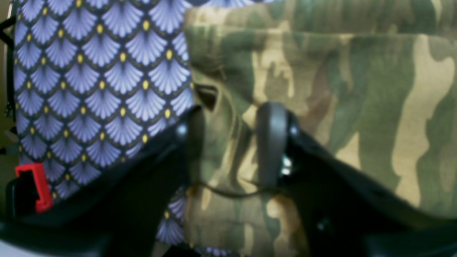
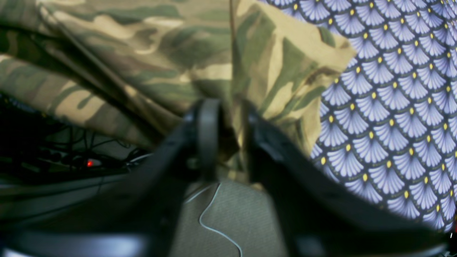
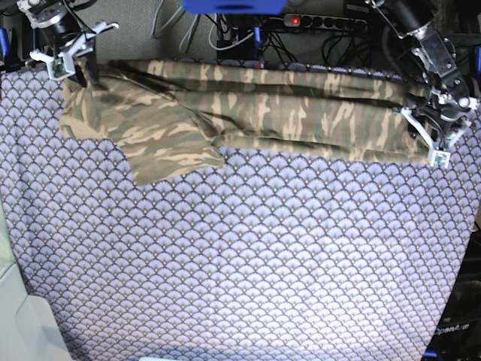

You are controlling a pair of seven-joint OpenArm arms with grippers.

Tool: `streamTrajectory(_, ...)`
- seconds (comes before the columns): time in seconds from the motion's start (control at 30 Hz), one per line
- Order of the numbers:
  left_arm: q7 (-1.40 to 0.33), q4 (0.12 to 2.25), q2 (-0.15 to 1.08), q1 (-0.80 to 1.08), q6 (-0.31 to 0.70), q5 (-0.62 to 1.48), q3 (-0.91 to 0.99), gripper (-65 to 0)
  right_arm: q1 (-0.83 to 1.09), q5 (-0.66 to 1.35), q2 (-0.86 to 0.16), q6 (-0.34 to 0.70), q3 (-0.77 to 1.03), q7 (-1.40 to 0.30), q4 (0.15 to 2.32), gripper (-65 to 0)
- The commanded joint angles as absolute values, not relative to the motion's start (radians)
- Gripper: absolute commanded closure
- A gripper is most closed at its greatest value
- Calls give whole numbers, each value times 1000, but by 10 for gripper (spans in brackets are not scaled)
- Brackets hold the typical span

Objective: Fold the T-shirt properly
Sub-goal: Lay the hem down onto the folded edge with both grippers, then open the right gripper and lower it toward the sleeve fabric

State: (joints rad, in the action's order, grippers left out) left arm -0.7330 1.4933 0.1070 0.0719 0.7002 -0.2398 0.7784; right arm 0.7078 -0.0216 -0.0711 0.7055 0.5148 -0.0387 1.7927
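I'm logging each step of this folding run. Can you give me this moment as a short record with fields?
garment: T-shirt, folded into a long band at the far edge of the table
surface: patterned table cloth
left gripper: fingers apart, shirt edge between them
right gripper: fingers apart, shirt corner between them
loose part: one sleeve spread toward the table's middle

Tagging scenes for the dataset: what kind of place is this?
Probably a lab or workshop bench, not a home. A table with a patterned cloth, a robot arm at each far corner over a camouflage T-shirt, and a power strip with tangled cables behind.
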Motion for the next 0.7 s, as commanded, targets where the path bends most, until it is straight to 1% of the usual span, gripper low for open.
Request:
streamTrajectory(0.0, -720, 1515, 117, 64, 698, -240, 783, -290, 717, -7, -79, 698, 521, -15, 1805, -223)
streamTrajectory(0.03, -720, 1515, 117, 64, 698, -240, 783, -290, 717, -7, -81, 698, 522, -15, 1805, -259)
streamTrajectory(0.1, -720, 1515, 117, 64, 698, -239, 783, -292, 716, -7, -81, 698, 527, -15, 1805, -304)
streamTrajectory(0.2, -720, 1515, 117, 64, 698, -237, 783, -293, 719, 19, -82, 698, 549, -15, 1811, -341)
streamTrajectory(0.33, -720, 1515, 117, 61, 698, -236, 817, -293, 722, 104, -85, 698, 615, -15, 1811, -348)
streamTrajectory(0.47, -720, 1515, 117, 59, 698, -236, 832, -293, 714, 108, -87, 698, 664, -15, 1811, -348)
streamTrajectory(0.67, -720, 1515, 114, 64, 698, -234, 834, -293, 670, 107, -101, 698, 668, -36, 1830, -348)
